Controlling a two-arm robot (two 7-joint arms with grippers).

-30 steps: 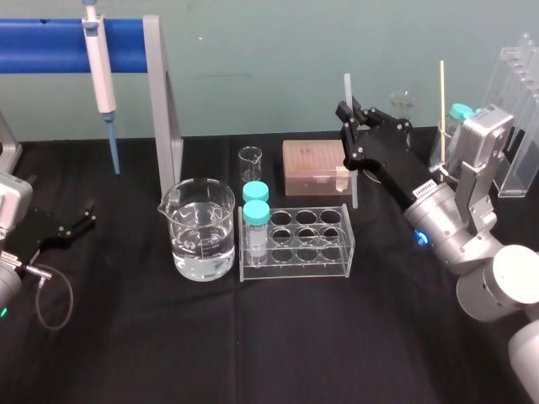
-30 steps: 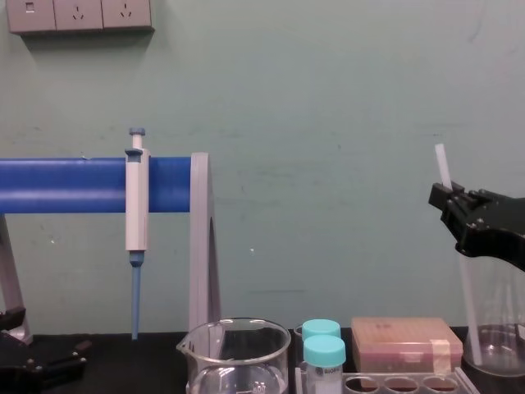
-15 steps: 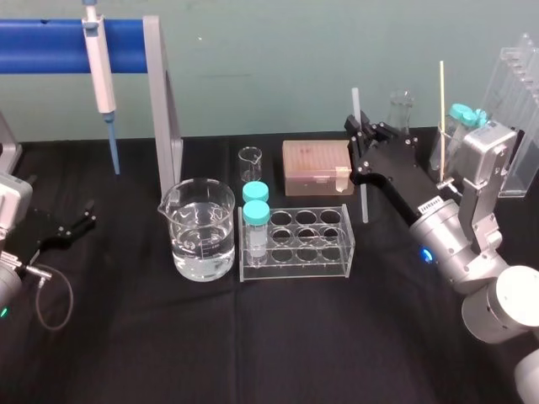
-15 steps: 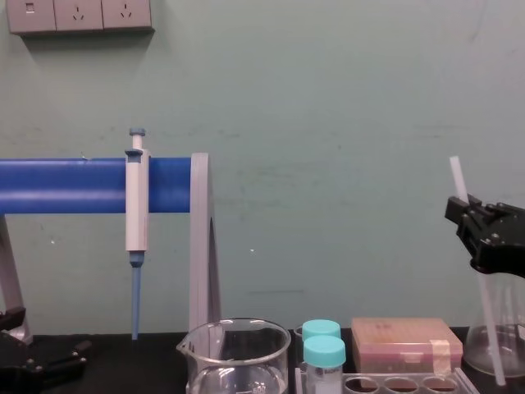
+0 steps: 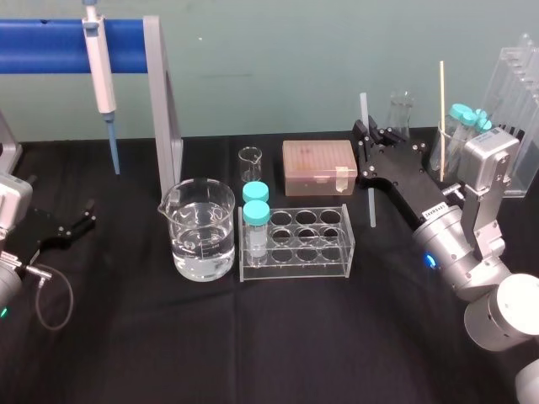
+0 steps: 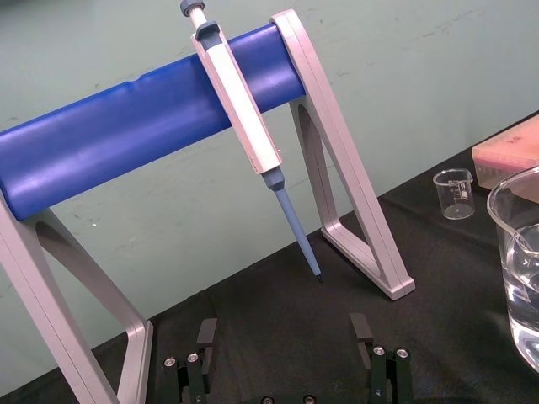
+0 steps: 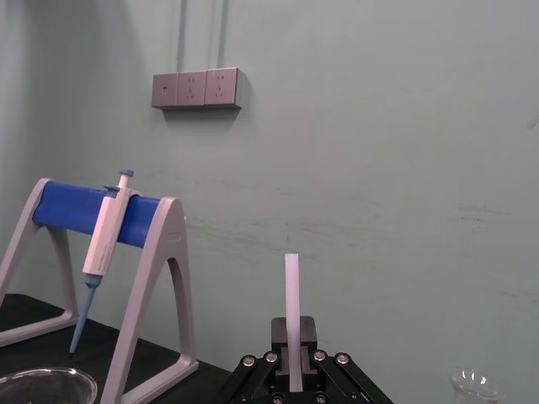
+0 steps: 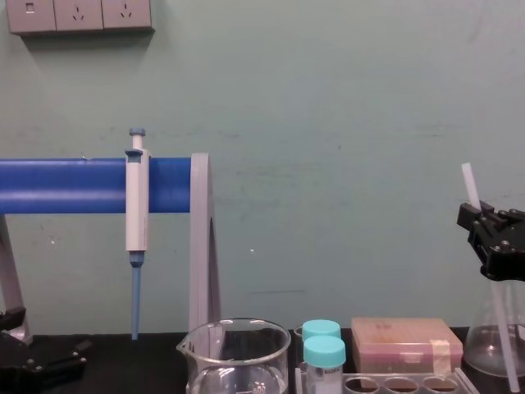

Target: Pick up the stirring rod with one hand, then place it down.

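stirring rod (image 5: 370,206), near-upright beside the tube rack (image 5: 295,240) with its lower end near the table (image 5: 253,337), is clenched by the right tool (image 5: 367,153); likely light, stiff, slick and brittle, so grip mid-shaft; left tool (image 5: 63,227) parked left, fingers spread.

Stirring rod (image 5: 370,206): long, thin, straight, translucent white. Near upright, top end leaning slightly toward robot's left. Upper part pinched between fingers of black right claw (image 5: 365,143), short top end sticking out above fingers. Lower end down near black table (image 5: 253,337); contact unclear.
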